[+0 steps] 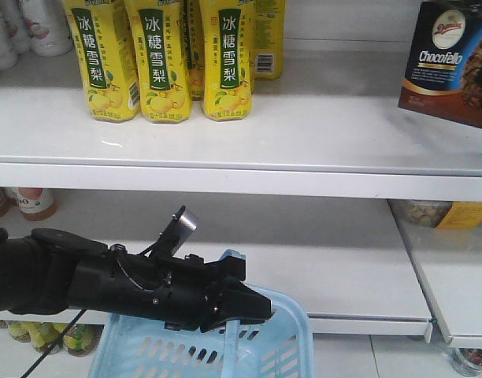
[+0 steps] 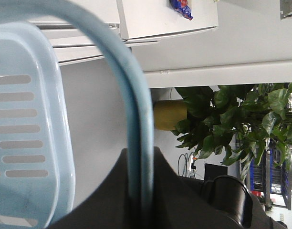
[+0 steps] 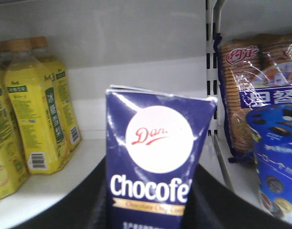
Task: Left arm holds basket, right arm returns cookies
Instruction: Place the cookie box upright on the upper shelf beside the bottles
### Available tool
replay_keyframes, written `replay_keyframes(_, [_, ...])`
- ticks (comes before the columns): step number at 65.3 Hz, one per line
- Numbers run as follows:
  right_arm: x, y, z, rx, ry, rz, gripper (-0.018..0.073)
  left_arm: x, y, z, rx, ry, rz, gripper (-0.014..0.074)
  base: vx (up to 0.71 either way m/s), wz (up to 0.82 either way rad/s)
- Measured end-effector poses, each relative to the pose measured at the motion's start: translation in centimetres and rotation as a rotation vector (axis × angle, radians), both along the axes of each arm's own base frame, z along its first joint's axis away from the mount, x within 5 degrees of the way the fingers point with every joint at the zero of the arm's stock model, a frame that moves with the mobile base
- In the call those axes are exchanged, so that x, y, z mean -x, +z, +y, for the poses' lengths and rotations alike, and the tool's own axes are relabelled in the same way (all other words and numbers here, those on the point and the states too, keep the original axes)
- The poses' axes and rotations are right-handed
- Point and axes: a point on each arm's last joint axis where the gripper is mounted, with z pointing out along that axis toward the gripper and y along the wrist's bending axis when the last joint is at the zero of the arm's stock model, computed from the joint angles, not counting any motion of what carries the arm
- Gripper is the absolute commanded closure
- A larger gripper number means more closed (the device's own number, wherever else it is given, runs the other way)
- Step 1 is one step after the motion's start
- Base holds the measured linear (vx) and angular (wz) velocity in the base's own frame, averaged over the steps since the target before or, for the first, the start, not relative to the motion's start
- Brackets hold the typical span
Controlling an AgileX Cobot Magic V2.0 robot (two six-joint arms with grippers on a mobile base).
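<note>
Looking from the front, you see the left claw closed on the handle of the light blue basket, low in front of the shelves. Your left wrist view shows the handle running between the dark fingers. The right claw is clamped on the cookies, its dark fingers pressing both sides of the navy carton. The carton sits tilted above the upper shelf, right of the yellow drink bottles. Packaged biscuits stand to its right.
</note>
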Motion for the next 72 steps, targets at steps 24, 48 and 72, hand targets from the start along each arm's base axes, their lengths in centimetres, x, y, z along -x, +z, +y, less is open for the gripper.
replay_keyframes(24, [-5.9, -4.5, 0.4, 0.082, -0.001, 0.093, 0.032, 0.0, 0.0, 0.0, 0.0, 0.0, 0.0, 0.0603, 0.0, 0.0])
replay_keyframes(48, [-7.8, -5.4, 0.6, 0.086, 0.002, 0.154, 0.0302, 0.0, 0.0, 0.0, 0.0, 0.0, 0.0, 0.0603, 0.0, 0.0])
replay_keyframes(72, [-7.7, -5.3, 0.6, 0.089, 0.004, 0.188, 0.0091, 0.0, 0.0, 0.0, -0.001, 0.001, 0.0, 0.0603, 0.0, 0.0])
